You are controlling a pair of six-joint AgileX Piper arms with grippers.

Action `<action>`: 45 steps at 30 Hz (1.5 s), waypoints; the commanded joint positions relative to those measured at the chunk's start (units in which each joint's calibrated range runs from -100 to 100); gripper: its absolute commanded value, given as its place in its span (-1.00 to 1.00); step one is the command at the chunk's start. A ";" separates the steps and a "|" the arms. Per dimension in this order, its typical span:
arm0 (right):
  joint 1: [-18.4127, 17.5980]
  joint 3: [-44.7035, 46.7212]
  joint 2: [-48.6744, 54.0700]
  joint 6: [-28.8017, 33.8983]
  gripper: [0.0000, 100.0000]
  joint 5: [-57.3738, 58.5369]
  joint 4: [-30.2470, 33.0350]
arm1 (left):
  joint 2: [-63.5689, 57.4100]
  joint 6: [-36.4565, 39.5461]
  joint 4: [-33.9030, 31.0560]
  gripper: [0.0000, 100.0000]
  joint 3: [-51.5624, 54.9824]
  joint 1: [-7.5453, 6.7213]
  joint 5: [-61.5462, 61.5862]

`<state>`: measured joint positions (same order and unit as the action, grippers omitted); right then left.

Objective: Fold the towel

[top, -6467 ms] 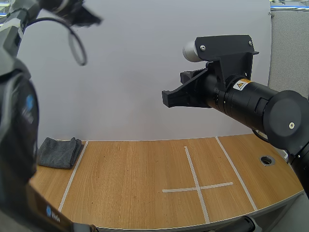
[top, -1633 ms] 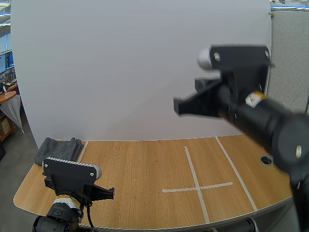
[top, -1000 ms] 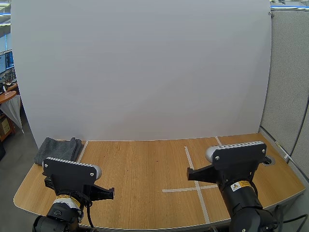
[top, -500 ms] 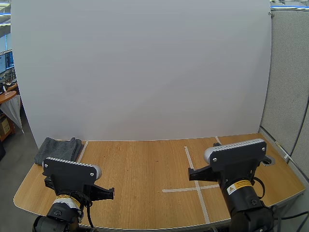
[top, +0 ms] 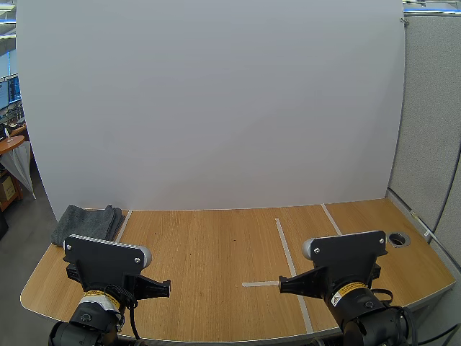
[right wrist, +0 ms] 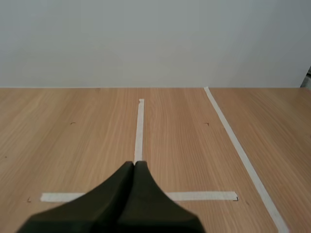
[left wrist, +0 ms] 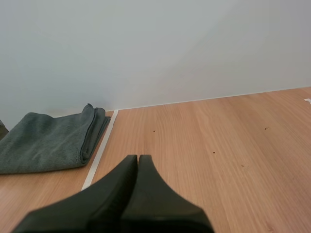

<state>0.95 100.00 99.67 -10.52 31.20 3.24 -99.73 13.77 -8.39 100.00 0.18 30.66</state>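
Observation:
A grey towel (top: pixel 87 224) lies folded into a small stack at the table's far left corner, left of a white tape line; the left wrist view has the towel (left wrist: pixel 47 141) ahead of my fingers and off to the side. My left gripper (left wrist: pixel 137 158) is shut, its fingers lying together as one dark wedge low over the wood, apart from the towel. My right gripper (right wrist: pixel 134 164) is shut too, pointing along the stem of a white tape cross. Both arms (top: pixel 108 270) (top: pixel 344 277) sit low at the table's near edge.
White tape marks the wooden table (top: pixel 209 259): a line (top: pixel 110 258) beside the towel, a cross (right wrist: pixel 140 141) right of centre and a diagonal line (right wrist: pixel 238 148) further right. A round cable hole (top: pixel 397 238) sits near the right edge. A white board stands behind.
My right arm has come down from high over the table to the near edge and sunk a little lower in the last half second. My left arm has also come down from high up to the near edge, and the towel has stayed put.

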 commanded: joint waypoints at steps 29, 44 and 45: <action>0.25 0.00 0.33 0.13 -1.00 -0.05 0.06 | -0.27 -0.11 -0.13 -0.97 0.00 0.06 -2.10; 0.25 0.00 0.33 0.13 -1.00 -0.05 0.06 | -0.27 -0.11 -0.13 -0.97 0.00 0.06 -2.10; 0.25 0.00 0.33 0.13 -1.00 -0.05 0.06 | -0.27 -0.11 -0.13 -0.97 0.00 0.06 -2.10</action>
